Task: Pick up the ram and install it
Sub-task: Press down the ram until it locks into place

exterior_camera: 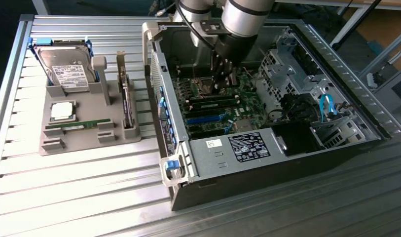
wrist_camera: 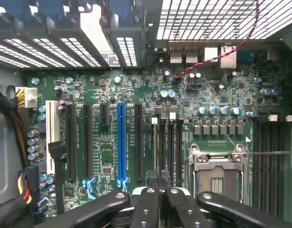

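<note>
- Hovering inside the computer case (exterior_camera: 266, 143), the gripper (wrist_camera: 158, 190) has its fingers (wrist_camera: 147, 199) pressed together, holding nothing.
- The ram (exterior_camera: 78, 125) lies in the grey holder (exterior_camera: 88, 140) on the desk (exterior_camera: 68, 197), at nine o'clock from the case.
- Judged step: pick-up not yet done; it calls for reaching the holder.

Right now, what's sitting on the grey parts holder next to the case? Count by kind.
On the grey holder:
hard drive: 1
processor chip: 1
ram stick: 1
expansion card: 1
Total: 4
</note>
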`<state>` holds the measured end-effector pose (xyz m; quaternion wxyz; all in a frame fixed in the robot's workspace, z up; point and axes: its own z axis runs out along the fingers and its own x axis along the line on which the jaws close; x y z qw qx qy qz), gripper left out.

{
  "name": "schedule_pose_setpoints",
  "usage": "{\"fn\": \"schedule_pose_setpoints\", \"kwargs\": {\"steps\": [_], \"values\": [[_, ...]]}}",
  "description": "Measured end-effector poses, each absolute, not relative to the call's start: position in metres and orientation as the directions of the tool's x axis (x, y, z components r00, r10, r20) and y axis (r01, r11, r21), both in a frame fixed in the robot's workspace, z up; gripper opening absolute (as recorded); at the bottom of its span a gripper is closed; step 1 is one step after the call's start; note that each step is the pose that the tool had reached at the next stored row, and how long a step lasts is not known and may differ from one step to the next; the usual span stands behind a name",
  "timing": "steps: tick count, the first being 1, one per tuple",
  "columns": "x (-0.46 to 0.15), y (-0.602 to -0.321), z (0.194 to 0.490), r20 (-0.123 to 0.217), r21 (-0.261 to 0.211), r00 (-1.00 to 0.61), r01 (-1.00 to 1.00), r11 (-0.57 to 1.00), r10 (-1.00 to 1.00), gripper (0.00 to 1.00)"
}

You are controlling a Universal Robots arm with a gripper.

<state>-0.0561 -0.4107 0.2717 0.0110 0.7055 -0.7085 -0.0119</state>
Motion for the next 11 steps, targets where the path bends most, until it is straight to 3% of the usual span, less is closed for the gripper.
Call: {"fn": "schedule_pose_setpoints", "kwargs": {"steps": [11], "values": [[-0.056,-0.411,0.315,-0.001,0.032,-0.004,-0.999,0.004,-1.000,0.10]]}}
